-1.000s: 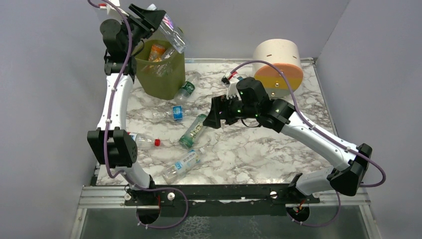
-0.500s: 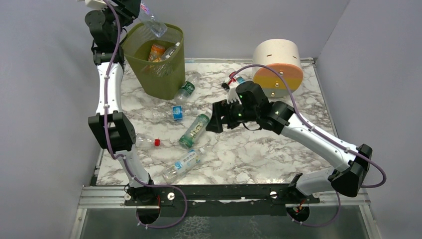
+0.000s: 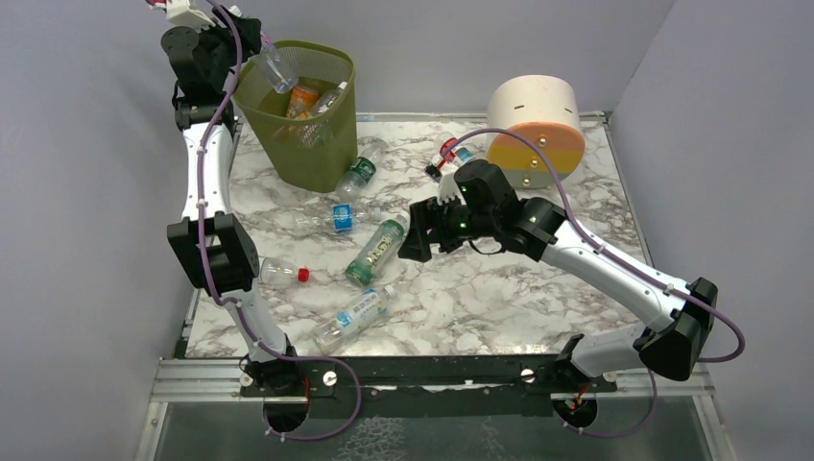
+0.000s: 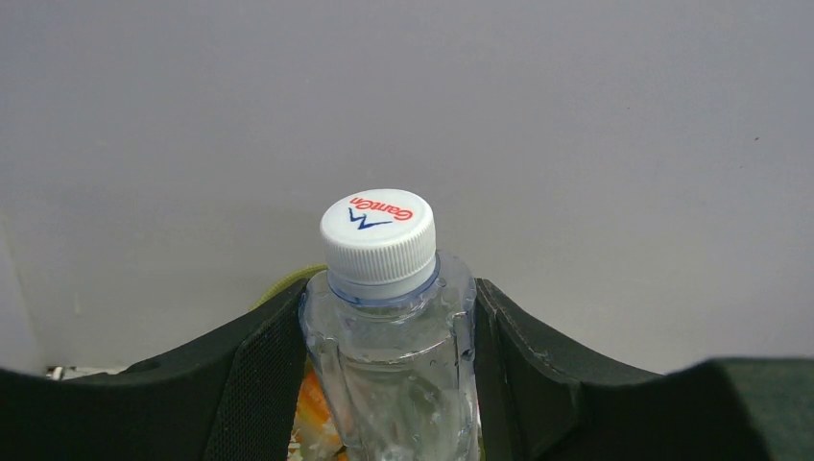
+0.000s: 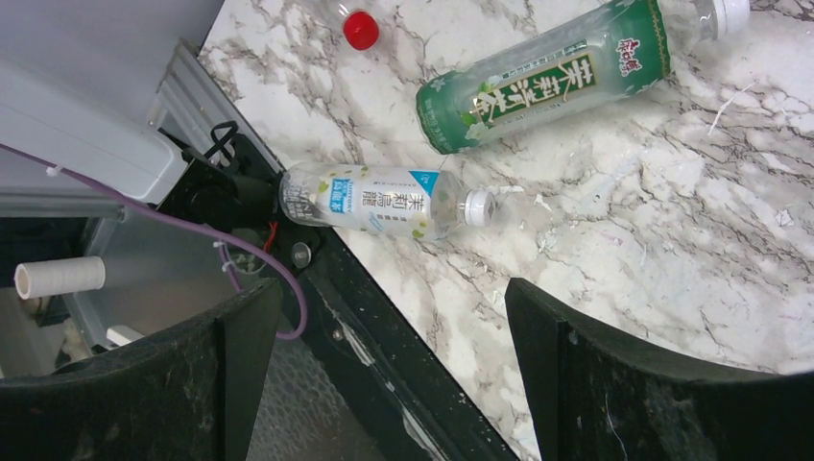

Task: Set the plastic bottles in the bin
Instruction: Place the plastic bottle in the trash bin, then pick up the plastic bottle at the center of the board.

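Moved: bottle [image 3: 274, 69] lowered over the bin [image 3: 317, 158] mouth.
Left gripper [image 4: 389, 293]: clamped around that bottle's shoulder.
Right gripper [image 3: 415, 236]: wide open, empty, beside a green-labelled bottle [image 3: 376, 252].

The table [image 3: 499, 288] is white marble veined grey; the bin [image 3: 322, 158] at its far left corner is olive-green mesh. The cylinder [image 3: 535, 110] near the far right corner is cream with orange and yellow bands. The clear bottle [image 4: 394, 384] has a white cap [image 4: 376, 235] lettered red.

loose bottles [image 3: 374, 252] beside the bin [image 3: 317, 158]
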Tool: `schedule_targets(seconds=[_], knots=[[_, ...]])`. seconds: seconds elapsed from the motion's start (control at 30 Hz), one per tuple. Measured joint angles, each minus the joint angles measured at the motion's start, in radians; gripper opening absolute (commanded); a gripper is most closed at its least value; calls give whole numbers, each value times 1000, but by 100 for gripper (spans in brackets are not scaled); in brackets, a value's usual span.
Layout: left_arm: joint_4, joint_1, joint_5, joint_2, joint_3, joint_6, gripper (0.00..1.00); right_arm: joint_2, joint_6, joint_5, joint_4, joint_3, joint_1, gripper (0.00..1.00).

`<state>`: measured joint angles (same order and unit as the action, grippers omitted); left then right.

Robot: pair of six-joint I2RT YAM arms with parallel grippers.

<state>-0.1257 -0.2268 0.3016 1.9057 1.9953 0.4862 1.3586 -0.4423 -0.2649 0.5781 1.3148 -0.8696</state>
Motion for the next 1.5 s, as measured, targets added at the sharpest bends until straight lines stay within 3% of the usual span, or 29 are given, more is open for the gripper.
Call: schedule_targets(seconds=[0.03, 0.1, 0.13, 0.47, 0.7, 0.9, 1.07, 1.4, 1.5], knots=[[8, 0, -3, 0, -2, -17, 76, 0, 2, -1, 0, 0, 0, 90], [22, 0, -8, 0, -2, -42, 96, 0, 6, -2, 0, 0, 0, 90], [25, 0, -12, 0, -2, -58, 99, 0, 8, -2, 0, 0, 0, 90], [109, 0, -25, -24, 7, -80, 99, 5, 16, -2, -2, 0, 0, 90], [173, 0, -8, -151, -12, 4, 99, 15, 19, -6, -23, 0, 6, 90], [176, 0, 56, -391, -159, 126, 99, 18, 26, -14, -31, 3, 8, 90], [196, 4, 112, -635, -370, 214, 99, -2, 32, -21, -30, 4, 8, 90], [414, 6, 190, -1050, -705, 264, 99, -64, 39, -45, -40, -92, 8, 91], [460, 6, 217, -1140, -824, 285, 99, -58, 31, -44, -39, -121, 10, 98]])
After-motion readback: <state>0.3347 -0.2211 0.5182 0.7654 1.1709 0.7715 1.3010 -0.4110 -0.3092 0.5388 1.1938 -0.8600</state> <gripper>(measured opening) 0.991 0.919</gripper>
